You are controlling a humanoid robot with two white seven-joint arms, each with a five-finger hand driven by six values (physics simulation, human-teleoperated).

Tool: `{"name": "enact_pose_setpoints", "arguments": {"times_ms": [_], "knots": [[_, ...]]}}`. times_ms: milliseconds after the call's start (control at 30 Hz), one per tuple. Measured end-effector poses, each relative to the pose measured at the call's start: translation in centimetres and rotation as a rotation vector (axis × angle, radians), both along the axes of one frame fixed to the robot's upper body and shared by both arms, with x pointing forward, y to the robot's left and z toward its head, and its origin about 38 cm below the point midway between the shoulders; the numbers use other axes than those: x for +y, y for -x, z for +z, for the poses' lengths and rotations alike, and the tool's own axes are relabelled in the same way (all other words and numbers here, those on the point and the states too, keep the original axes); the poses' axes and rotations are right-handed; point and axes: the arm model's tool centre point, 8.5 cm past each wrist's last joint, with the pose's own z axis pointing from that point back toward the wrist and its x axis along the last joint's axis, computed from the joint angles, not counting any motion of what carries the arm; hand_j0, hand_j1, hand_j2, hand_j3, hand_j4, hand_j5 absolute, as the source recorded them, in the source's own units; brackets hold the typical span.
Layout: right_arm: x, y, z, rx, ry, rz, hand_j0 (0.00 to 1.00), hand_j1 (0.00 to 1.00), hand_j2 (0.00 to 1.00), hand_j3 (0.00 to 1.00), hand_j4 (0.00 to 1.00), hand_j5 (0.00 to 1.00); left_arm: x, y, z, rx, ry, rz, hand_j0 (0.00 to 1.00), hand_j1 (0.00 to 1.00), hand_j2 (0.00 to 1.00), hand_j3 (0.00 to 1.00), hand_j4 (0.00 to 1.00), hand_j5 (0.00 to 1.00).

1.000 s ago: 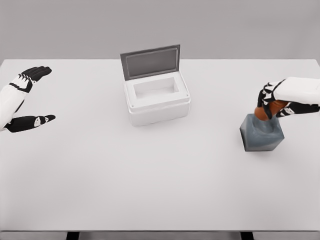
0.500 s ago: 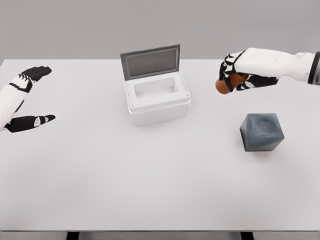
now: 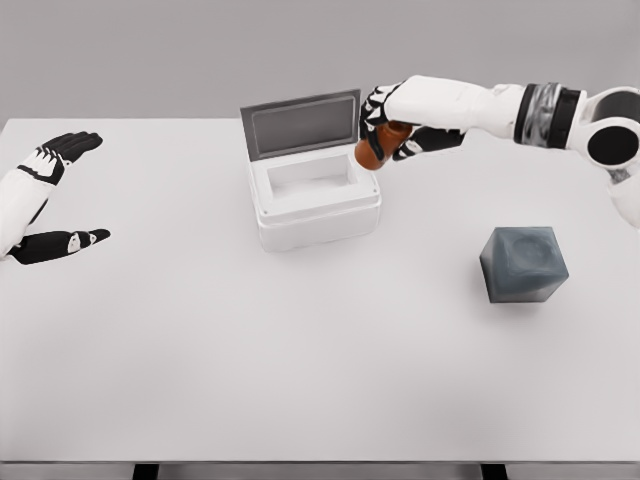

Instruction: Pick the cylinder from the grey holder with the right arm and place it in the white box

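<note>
The robot's right hand (image 3: 388, 128), fingers wrapped around the orange-brown cylinder (image 3: 372, 152), holds it over the right rim of the open white box (image 3: 315, 195), with the grey holder (image 3: 523, 264) well to the box's right and the open-fingered left hand (image 3: 45, 200) far to its left.

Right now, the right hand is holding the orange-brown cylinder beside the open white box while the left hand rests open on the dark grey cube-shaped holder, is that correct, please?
Not quite: the head view shows the left hand open at the table's left edge, far from the dark grey cube-shaped holder, which stands alone. The right hand does hold the orange-brown cylinder beside the open white box.
</note>
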Motion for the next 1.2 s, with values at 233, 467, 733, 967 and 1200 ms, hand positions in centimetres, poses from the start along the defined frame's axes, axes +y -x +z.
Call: {"name": "enact_pose_setpoints", "arguments": {"times_ms": [233, 467, 733, 967, 1200], "knots": [[1.1, -1.2, -0.5, 0.01, 0.029, -0.012, 0.26, 0.26, 0.26, 0.26, 0.26, 0.26, 0.0, 0.0, 0.0, -0.001, 0.0, 0.001, 1.0, 1.0, 1.0, 1.0, 1.0, 1.0], [1.9, -1.5, -2.4, 0.048, 0.072, -0.007, 0.27, 0.27, 0.27, 0.27, 0.27, 0.27, 0.0, 0.0, 0.0, -0.001, 0.0, 0.001, 1.0, 1.0, 1.0, 1.0, 1.0, 1.0], [2.1, -1.5, -2.2, 0.046, 0.077, -0.005, 0.27, 0.27, 0.27, 0.27, 0.27, 0.27, 0.0, 0.0, 0.0, -0.001, 0.0, 0.001, 1.0, 1.0, 1.0, 1.0, 1.0, 1.0], [1.9, -1.8, -2.4, 0.051, 0.079, -0.014, 0.27, 0.27, 0.27, 0.27, 0.27, 0.27, 0.0, 0.0, 0.0, -0.001, 0.0, 0.001, 1.0, 1.0, 1.0, 1.0, 1.0, 1.0], [2.2, -1.9, -2.2, 0.043, 0.083, -0.013, 0.27, 0.27, 0.27, 0.27, 0.27, 0.27, 0.0, 0.0, 0.0, -0.001, 0.001, 0.001, 1.0, 1.0, 1.0, 1.0, 1.0, 1.0]]}}
